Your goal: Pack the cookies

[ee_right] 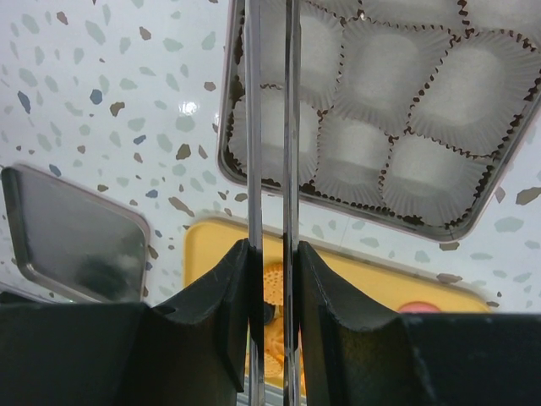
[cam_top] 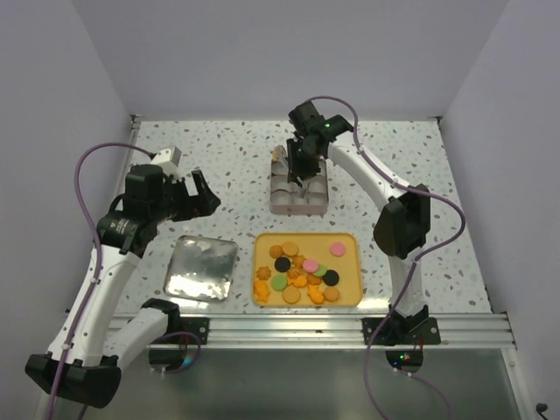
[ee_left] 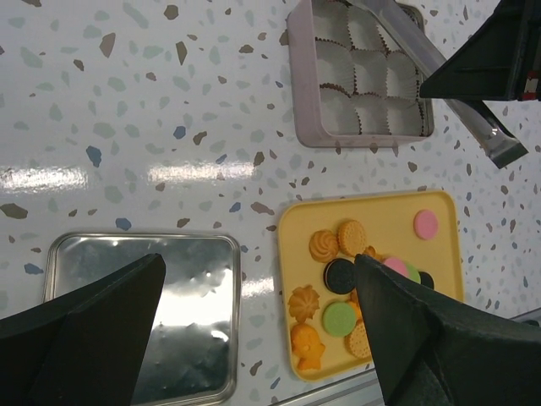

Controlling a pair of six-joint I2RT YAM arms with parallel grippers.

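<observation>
Cookies (cam_top: 300, 271) in a loose pile on a yellow rectangular plastic tray (cam_top: 352, 243), at the near middle of the white speckled tabletop (cam_top: 219, 149). Mostly orange and tan rounds and flower shapes, with a few flat black, green and pink discs among them.

Just beyond the yellow tray, a pale square box (cam_top: 298, 209) lined with white fluted paper cups (ee_right: 406, 76) in a three-by-three grid. To the left of the yellow tray, near but not touching, a shiny square metal tray (cam_top: 201, 268).

Right gripper (cam_top: 302, 164) above the box, fingers (ee_right: 215, 288) closed on a pair of thin steel tongs (ee_right: 254, 127). Blades close together, pointing down over the cups. Contact between tong tips and cups impossible to tell.

Left gripper (cam_top: 205, 194) in the air over the left part of the tabletop, fingers spread wide open, well apart from cookies and box.
</observation>
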